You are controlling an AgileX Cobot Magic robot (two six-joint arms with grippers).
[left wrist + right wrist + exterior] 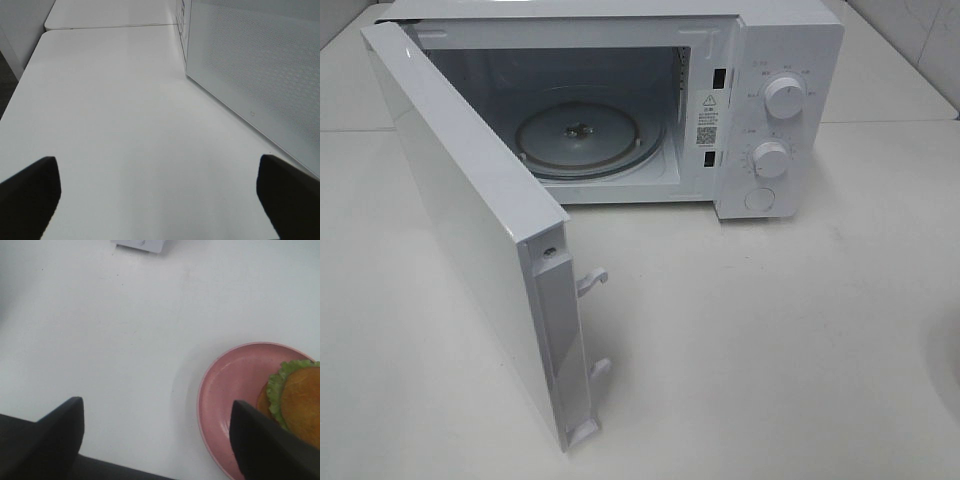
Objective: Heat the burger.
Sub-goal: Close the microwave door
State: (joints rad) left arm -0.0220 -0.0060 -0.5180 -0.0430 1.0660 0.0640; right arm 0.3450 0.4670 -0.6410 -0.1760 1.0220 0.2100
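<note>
The burger, golden bun over frilly green lettuce, rests on a pink plate in the right wrist view. My right gripper hovers above the white table, open, with one dark finger partly over the plate's edge and nothing between the fingers. In the left wrist view my left gripper stands wide open over bare table beside the microwave door. The exterior high view shows the white microwave with its door swung wide and the glass turntable empty. Neither gripper nor the burger appears in that view.
The open door juts forward over the left half of the table, latch hooks pointing right. Two knobs sit on the microwave's right panel. A second table adjoins at the back.
</note>
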